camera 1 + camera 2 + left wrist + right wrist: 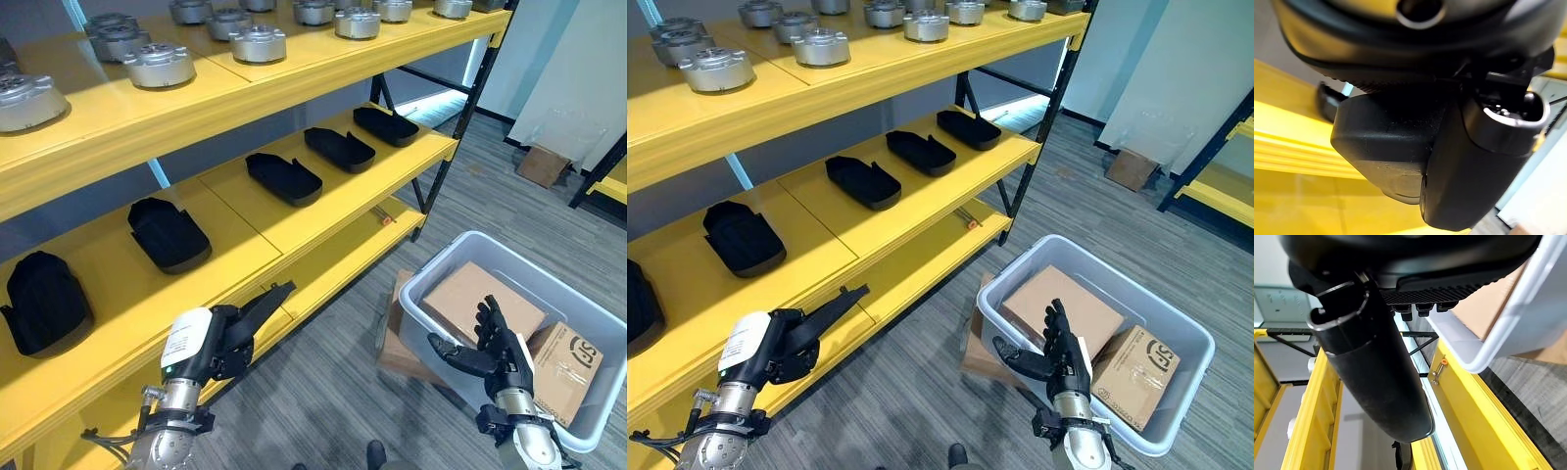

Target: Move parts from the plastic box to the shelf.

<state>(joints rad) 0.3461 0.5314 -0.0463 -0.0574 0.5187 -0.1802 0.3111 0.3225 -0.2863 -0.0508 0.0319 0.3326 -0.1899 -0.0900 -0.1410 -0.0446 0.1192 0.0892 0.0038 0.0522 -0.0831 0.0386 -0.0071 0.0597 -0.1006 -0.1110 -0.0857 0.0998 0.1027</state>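
The pale plastic box (409, 286) stands on the floor at the lower right and holds two cardboard cartons (480, 299) (570, 364). My right hand (505, 357) hovers over the box's near side, fingers straight and spread, holding nothing; its thumb (1376, 372) passes beside the box rim (1484, 352). My left hand (233, 335) is shut and holds nothing. It hangs in front of the yellow shelf's (323, 211) lower boards. On the middle shelf, several black moulded parts (284, 178) lie in a row.
Several silver round metal parts (159, 64) stand on the top shelf. Flat cardboard (395, 345) lies under the box. A small carton (542, 164) sits on the floor at the far right, beside another yellow rack (612, 184). Grey floor lies between shelf and box.
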